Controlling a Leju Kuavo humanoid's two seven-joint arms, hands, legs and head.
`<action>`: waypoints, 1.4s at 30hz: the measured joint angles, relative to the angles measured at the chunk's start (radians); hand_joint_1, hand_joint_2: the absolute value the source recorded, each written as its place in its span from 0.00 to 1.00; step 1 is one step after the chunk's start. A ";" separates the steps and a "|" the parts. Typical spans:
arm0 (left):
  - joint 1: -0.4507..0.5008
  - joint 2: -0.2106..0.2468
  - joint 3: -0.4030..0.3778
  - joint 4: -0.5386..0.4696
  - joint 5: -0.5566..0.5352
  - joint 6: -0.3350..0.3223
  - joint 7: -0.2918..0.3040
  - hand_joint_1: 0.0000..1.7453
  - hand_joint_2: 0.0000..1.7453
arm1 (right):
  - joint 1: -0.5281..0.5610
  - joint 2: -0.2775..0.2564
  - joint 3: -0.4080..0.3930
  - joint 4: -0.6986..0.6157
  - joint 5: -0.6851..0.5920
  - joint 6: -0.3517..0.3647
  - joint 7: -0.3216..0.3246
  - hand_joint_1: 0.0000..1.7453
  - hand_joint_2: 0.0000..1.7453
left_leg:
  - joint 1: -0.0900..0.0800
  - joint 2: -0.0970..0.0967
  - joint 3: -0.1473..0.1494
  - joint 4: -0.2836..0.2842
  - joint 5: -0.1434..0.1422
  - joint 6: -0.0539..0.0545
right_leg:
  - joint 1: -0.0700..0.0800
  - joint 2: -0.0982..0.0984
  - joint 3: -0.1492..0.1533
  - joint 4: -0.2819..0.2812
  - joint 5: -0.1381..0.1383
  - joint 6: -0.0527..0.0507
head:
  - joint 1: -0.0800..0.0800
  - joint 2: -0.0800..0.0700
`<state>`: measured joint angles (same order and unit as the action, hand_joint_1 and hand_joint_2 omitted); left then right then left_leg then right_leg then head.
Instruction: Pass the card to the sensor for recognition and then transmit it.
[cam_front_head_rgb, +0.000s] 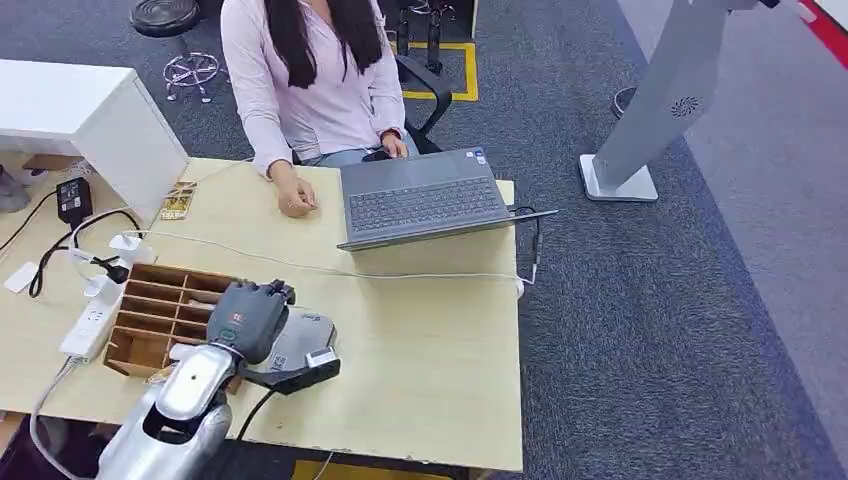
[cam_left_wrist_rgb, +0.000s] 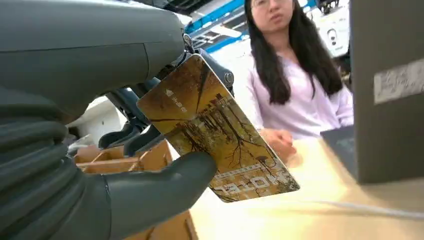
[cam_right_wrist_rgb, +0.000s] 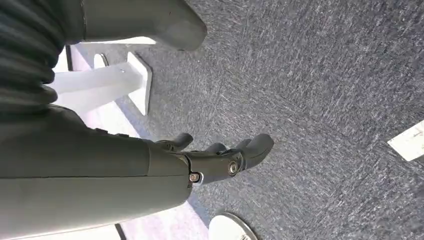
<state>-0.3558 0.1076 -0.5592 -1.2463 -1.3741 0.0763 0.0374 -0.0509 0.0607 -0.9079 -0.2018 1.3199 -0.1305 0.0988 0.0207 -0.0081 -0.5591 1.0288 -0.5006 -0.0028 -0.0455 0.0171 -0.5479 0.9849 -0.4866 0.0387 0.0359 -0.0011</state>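
One card (cam_left_wrist_rgb: 215, 132) pinched in left hand (cam_front_head_rgb: 247, 318), reader (cam_front_head_rgb: 300, 345) just beneath; lower it flat, keep grip firm.

Wooden table (cam_front_head_rgb: 440, 330) on grey carpet (cam_front_head_rgb: 650, 330)

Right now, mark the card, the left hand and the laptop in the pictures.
card (cam_left_wrist_rgb: 220, 135): left wrist view, middle of its printed face.
left hand (cam_front_head_rgb: 245, 318): head view, back of the hand above the wooden organiser.
laptop (cam_front_head_rgb: 425, 204): head view, middle of the keyboard.
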 joint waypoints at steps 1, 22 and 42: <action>0.000 0.003 0.000 0.005 0.007 -0.010 0.000 1.00 1.00 | 0.000 0.000 0.000 0.000 0.001 0.000 0.000 0.00 1.00 | 0.000 0.000 0.000 0.000 0.000 0.000 | 0.000 0.000 0.000 0.000 0.000 0.000 | 0.000 0.000; -0.031 0.079 -0.069 0.079 0.178 -0.156 -0.025 1.00 1.00 | 0.000 0.000 -0.008 0.000 0.032 0.005 -0.003 0.00 1.00 | 0.000 0.000 0.003 0.000 0.000 0.000 | 0.000 0.000 0.003 0.000 0.000 0.000 | 0.000 0.000; -0.036 0.029 -0.081 0.077 0.052 -0.028 0.019 1.00 1.00 | -0.001 0.000 -0.010 0.000 0.048 0.005 -0.014 0.00 1.00 | 0.000 0.000 0.003 0.000 0.000 0.000 | 0.000 0.000 0.003 0.000 0.000 0.000 | 0.000 0.000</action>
<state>-0.3922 0.1366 -0.6401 -1.1692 -1.3226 0.0481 0.0565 -0.0514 0.0607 -0.9175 -0.2018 1.3684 -0.1251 0.0851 0.0207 -0.0082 -0.5560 1.0287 -0.5003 -0.0032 -0.0455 0.0171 -0.5451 0.9849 -0.4865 0.0388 0.0359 -0.0011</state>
